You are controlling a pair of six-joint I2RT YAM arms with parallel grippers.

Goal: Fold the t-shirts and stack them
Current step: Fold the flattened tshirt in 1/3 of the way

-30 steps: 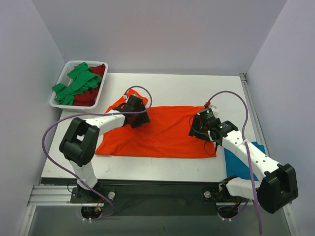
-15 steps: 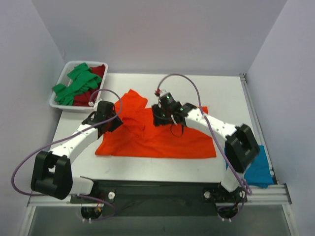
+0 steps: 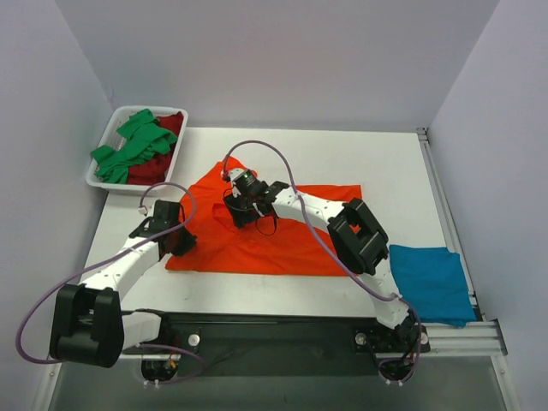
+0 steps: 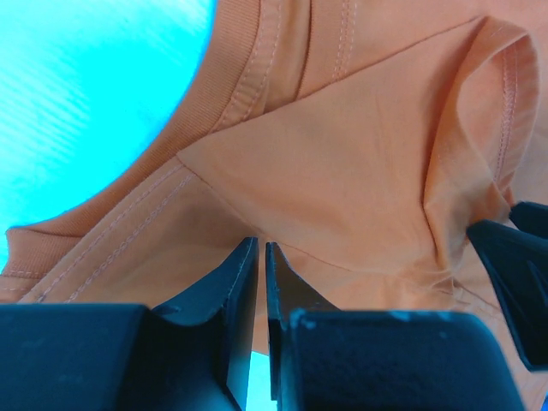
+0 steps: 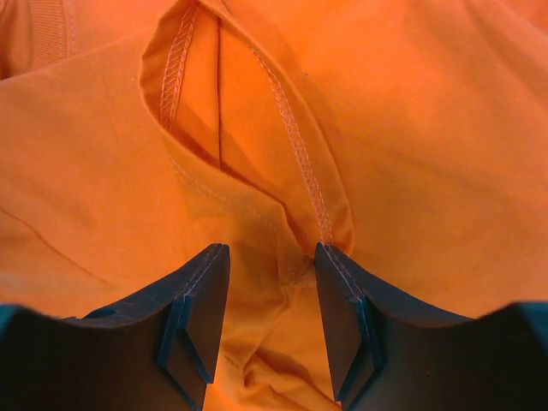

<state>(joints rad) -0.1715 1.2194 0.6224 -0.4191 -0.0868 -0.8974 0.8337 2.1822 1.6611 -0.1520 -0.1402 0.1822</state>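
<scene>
The orange t-shirt (image 3: 282,250) lies spread across the middle of the table. My left gripper (image 3: 178,238) sits at its left edge. In the left wrist view the left gripper (image 4: 260,244) has its jaws almost together on a fold edge of the orange t-shirt (image 4: 342,171) beside the collar. My right gripper (image 3: 242,208) reaches across to the shirt's upper left. In the right wrist view it (image 5: 270,250) is closing on a bunch of the orange t-shirt (image 5: 411,128) by a sleeve hem. A folded teal t-shirt (image 3: 430,282) lies at the near right.
A white tray (image 3: 120,185) at the back left holds a green t-shirt (image 3: 133,145) and a dark red t-shirt (image 3: 154,167). The right arm's links cross over the orange cloth. Grey walls stand close on three sides.
The right gripper has swept from the shirt's right side to its upper left. The left gripper has moved from the shirt's top down to its left edge and closed.
</scene>
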